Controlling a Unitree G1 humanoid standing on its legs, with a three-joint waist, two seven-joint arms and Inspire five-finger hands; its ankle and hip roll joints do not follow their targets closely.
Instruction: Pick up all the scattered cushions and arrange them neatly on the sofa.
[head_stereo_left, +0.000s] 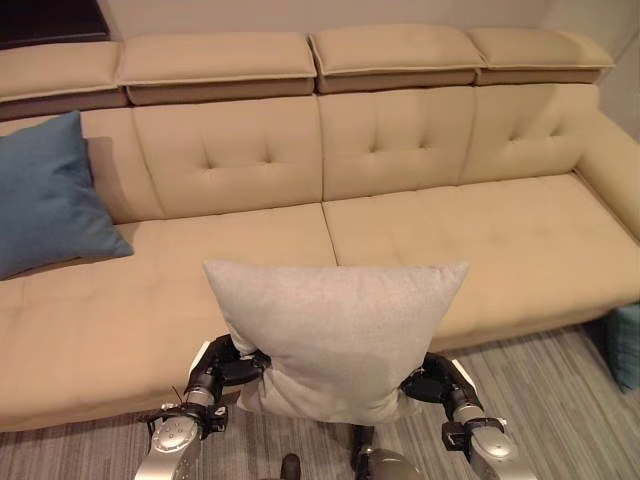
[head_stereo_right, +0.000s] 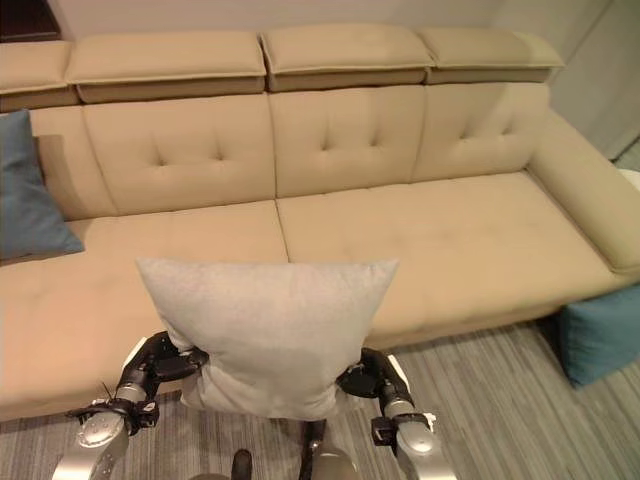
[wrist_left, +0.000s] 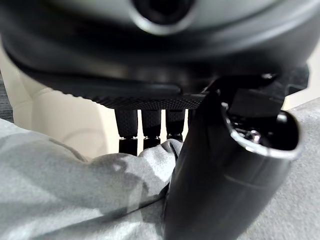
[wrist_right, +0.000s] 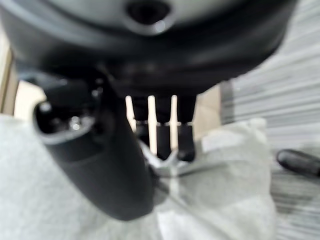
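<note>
Beige sofa (head_stereo_left: 420, 230), plump grey cushion (head_stereo_left: 335, 330) upright

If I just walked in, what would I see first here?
First, the big light grey fabric cushion held upright in front of the long beige tufted sofa, pinched at its lower corners by the left hand and the right hand. Next, the blue square cushion leaning against the sofa's back at its left end. Another teal cushion sits on the striped floor by the sofa's right end.

One grey cushion (head_stereo_left: 335, 335), two blue cushions (head_stereo_left: 45, 195) (head_stereo_right: 600, 335), one sofa (head_stereo_left: 450, 240)
</note>
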